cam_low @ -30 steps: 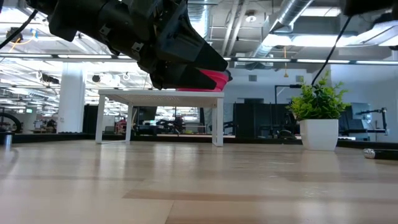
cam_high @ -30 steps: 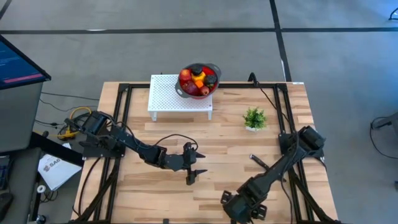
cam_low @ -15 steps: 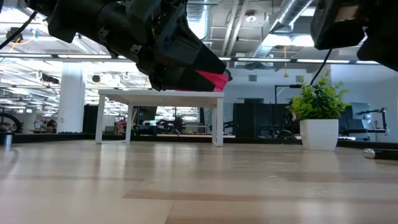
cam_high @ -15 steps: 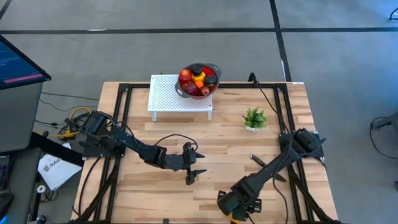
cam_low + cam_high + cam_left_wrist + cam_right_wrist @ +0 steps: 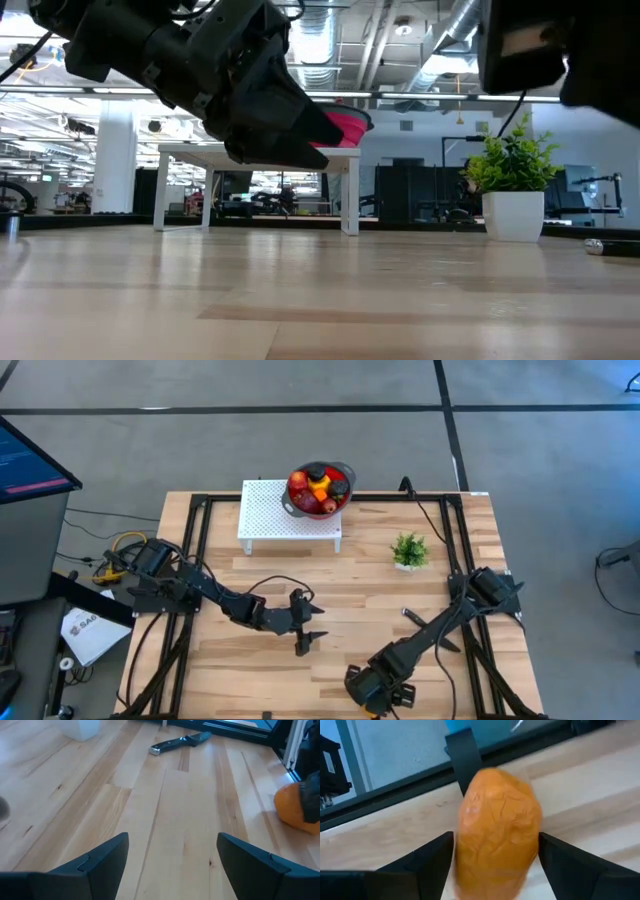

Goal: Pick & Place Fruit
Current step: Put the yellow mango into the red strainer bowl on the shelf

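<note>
An orange fruit (image 5: 497, 837) lies on the table near its front edge; it also shows in the high view (image 5: 374, 708) and the left wrist view (image 5: 291, 810). My right gripper (image 5: 495, 839) is open, low over this fruit, one finger on each side of it. My left gripper (image 5: 310, 620) is open and empty above the table's middle. Several more fruit, red, orange and dark, fill a grey bowl (image 5: 320, 488) that stands on a white perforated stand (image 5: 285, 515) at the far edge. My right gripper has its two fingers (image 5: 432, 862) close beside the orange fruit's two sides (image 5: 465, 840), and the fruit fills the gap between them. Whether the fingers touch it, I cannot tell. The fruit lies on the table.
A black-handled knife (image 5: 418, 622) lies on the table right of the middle, also in the left wrist view (image 5: 180, 742). A small green plant in a white pot (image 5: 409, 550) stands at the far right. A black frame (image 5: 200, 510) runs along the table's edges.
My right gripper has come down a little and now stands around the orange fruit. My left gripper has shifted a little toward the table's left and down, still open.
</note>
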`<act>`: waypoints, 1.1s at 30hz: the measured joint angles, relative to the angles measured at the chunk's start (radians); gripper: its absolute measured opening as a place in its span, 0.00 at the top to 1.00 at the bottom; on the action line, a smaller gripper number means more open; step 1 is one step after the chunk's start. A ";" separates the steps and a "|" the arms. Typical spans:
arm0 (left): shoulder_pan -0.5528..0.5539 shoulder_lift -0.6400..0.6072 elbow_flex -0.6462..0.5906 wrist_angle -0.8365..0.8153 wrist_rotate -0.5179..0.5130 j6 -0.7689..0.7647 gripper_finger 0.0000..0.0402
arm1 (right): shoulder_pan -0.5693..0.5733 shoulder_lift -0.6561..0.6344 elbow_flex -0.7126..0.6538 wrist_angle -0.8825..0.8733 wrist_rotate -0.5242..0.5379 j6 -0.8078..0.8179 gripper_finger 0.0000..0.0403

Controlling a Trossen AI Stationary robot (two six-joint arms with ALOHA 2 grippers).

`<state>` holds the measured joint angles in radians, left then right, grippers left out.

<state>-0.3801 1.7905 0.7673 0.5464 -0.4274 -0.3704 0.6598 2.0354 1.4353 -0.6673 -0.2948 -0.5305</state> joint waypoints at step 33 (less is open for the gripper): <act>-0.007 0.000 0.000 0.025 0.004 -0.003 0.26 | -0.125 -0.484 -0.502 0.228 0.566 0.774 0.49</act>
<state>-0.3870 1.7905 0.7673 0.5713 -0.4232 -0.3737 0.5348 1.5511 0.9337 -0.4394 0.2710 0.2431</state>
